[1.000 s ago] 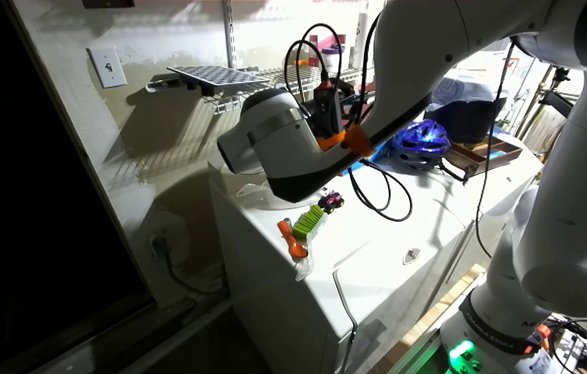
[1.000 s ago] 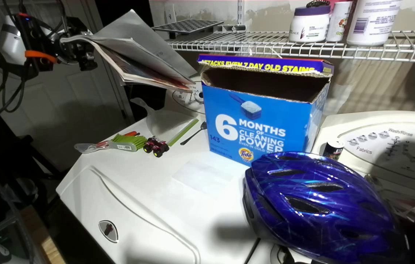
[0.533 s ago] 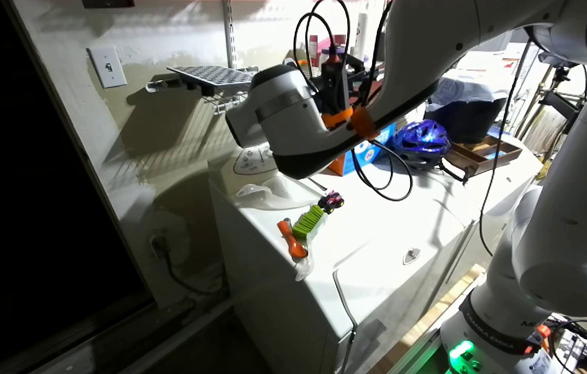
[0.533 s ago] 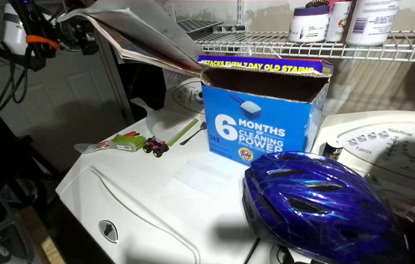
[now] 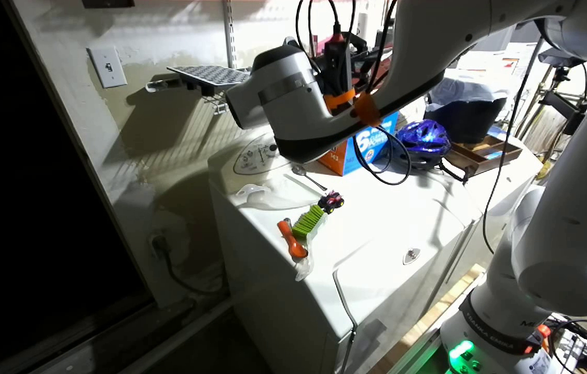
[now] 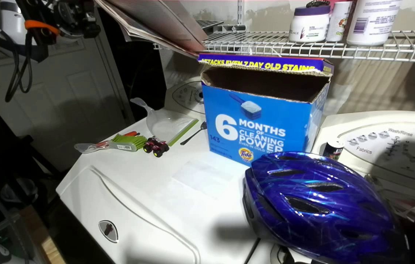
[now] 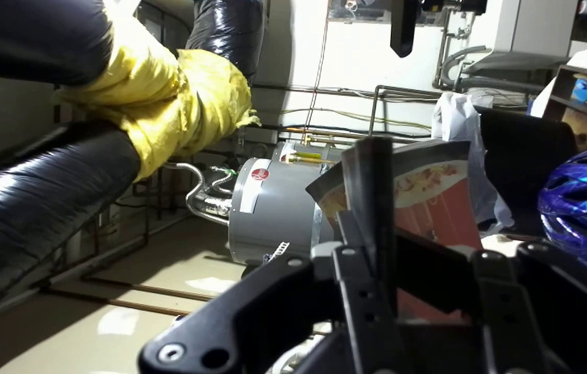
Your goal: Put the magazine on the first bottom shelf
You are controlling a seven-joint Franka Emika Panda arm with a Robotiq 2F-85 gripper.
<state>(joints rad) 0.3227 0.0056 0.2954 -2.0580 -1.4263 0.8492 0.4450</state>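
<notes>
The magazine shows its pale and reddish pages (image 6: 170, 22) in an exterior view, tilted with its free edge down. In the wrist view its red page (image 7: 436, 208) fans out behind the fingers. My gripper (image 7: 376, 234) is shut on the magazine's folded dark edge; in an exterior view the gripper (image 6: 88, 24) is at the top left. The white wire shelf (image 6: 251, 49) runs along the wall. The magazine's lower edge overlaps the shelf's left part in that view; I cannot tell whether they touch. In an exterior view the arm hides the magazine and most of the shelf (image 5: 215, 99).
A blue Tide box (image 6: 262, 121) stands below the shelf, with a blue helmet (image 6: 317, 205) before it. White jars and bottles (image 6: 309, 24) stand on the shelf. A dark panel (image 5: 210, 75) sits at its left end. A toy car (image 6: 156, 146) lies on the white machine.
The arm has risen. The magazine, still held, has moved up and right in an exterior view, from in front of the dial to the height of the wire shelf. The other objects have not moved.
</notes>
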